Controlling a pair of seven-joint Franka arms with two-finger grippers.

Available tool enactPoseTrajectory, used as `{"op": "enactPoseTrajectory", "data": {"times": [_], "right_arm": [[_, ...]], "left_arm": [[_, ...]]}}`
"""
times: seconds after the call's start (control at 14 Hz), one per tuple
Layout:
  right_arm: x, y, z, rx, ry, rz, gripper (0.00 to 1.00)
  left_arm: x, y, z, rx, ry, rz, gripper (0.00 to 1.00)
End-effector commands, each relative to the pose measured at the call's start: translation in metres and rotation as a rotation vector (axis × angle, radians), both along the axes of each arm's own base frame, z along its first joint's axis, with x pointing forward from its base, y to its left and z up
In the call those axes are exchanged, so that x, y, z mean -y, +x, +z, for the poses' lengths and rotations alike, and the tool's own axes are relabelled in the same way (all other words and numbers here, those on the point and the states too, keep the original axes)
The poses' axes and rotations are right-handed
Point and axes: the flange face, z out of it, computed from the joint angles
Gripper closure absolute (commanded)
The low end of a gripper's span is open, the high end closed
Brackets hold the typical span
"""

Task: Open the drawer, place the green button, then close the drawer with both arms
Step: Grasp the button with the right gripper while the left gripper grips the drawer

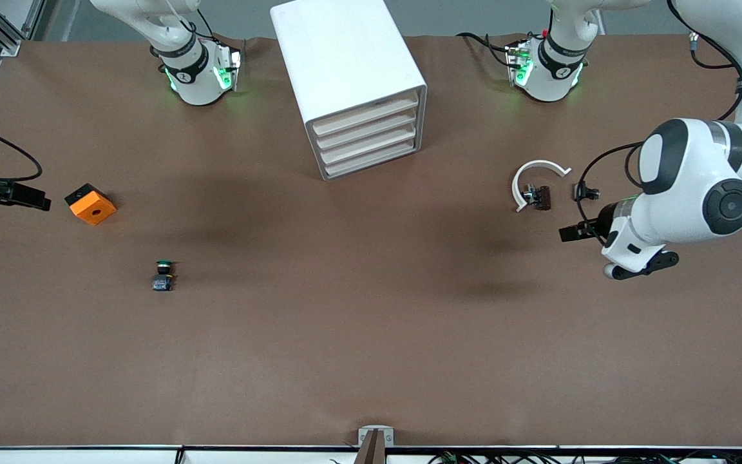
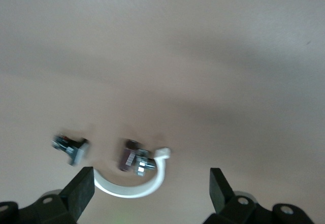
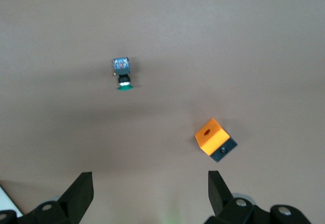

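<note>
The white cabinet [image 1: 345,64] stands midway between the two arm bases, and all of its cream-fronted drawers [image 1: 367,136] are pushed in. The button [image 1: 163,275] [image 3: 121,73] lies on its side on the brown table toward the right arm's end, green cap, blue base. My right gripper [image 1: 41,201] [image 3: 150,186] hangs open and empty over the table beside the orange block, well apart from the button. My left gripper [image 1: 567,232] [image 2: 150,183] is open and empty over the table next to the white band.
An orange block with a hole [image 1: 91,203] [image 3: 214,138] sits farther from the front camera than the button. Toward the left arm's end lie a white curved band with a black clip [image 1: 534,187] [image 2: 133,176] and a second small clip piece [image 1: 585,192] [image 2: 71,147].
</note>
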Motion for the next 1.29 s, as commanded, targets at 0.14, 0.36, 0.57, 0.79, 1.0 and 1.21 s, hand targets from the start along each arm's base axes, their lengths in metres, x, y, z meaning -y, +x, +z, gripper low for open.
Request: {"op": "enactPoseTrajectory", "data": {"times": [0.14,0.36,0.57,0.79,1.0,1.21], "right_arm": [[-0.020,0.008,-0.058,0.050,0.072,-0.123,0.00],[-0.040,0.012,-0.111,0.127,0.063,-0.095,0.00],[-0.050,0.019,-0.174,0.176,0.046,-0.080,0.00],[-0.056,0.024,-0.221,0.211,0.032,-0.061,0.00],[-0.062,0.029,-0.258,0.225,0.019,-0.048,0.00],[-0.065,0.017,-0.299,0.279,0.006,-0.035,0.00]], "left_arm": [[0.068,0.016,0.004,-0.061,0.039,0.359,0.00],[0.113,0.017,0.003,-0.122,0.124,0.538,0.00],[0.162,0.009,-0.015,-0.204,0.191,0.685,0.00],[0.210,-0.004,-0.039,-0.316,0.274,0.869,0.00],[0.239,-0.015,-0.073,-0.447,0.318,0.966,0.00],[0.249,-0.021,-0.101,-0.612,0.322,1.039,0.00]]}}
